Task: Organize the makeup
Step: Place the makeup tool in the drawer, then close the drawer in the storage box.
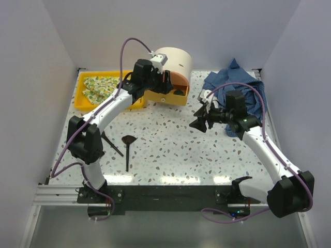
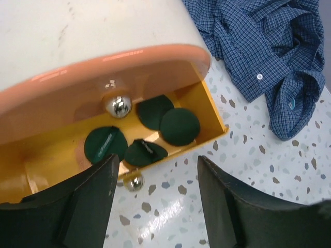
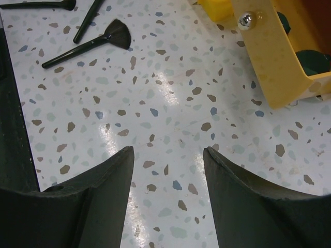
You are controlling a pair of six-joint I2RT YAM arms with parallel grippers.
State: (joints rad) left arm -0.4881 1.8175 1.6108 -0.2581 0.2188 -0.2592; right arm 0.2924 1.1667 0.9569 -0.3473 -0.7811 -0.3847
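1. Your left gripper (image 2: 158,168) hangs just above the front edge of the open drawer (image 2: 214,111). Its jaws are spread and nothing is between them.
2. The yellow drawer sticks out from the base of the cream box (image 1: 173,59) at the back of the table (image 3: 155,103).
3. You can see four green discs (image 2: 179,126) lying flat in the drawer. The two at the back overlap, and the two at the front touch each other near the drawer's front wall.
4. A shiny knob (image 2: 135,181) sits on the drawer's front face, just below your left fingers.
5. Your right gripper (image 3: 168,152) hovers over bare table, near the drawer's right side. Its jaws are also spread and hold nothing.
6. The fan brush (image 3: 90,44) lies on the table near your left arm's base, well apart from both grippers and the drawer.
7. Two more brushes (image 3: 88,20) lie just beside the fan brush, at angles to it.
8. The blue cloth (image 2: 269,57) is bunched at the table's back right, near the drawer's right end but apart from it.
9. A yellow tray (image 1: 83,101) sits at the back left, just beside the box, with the leaf cloth (image 1: 101,87) inside it.
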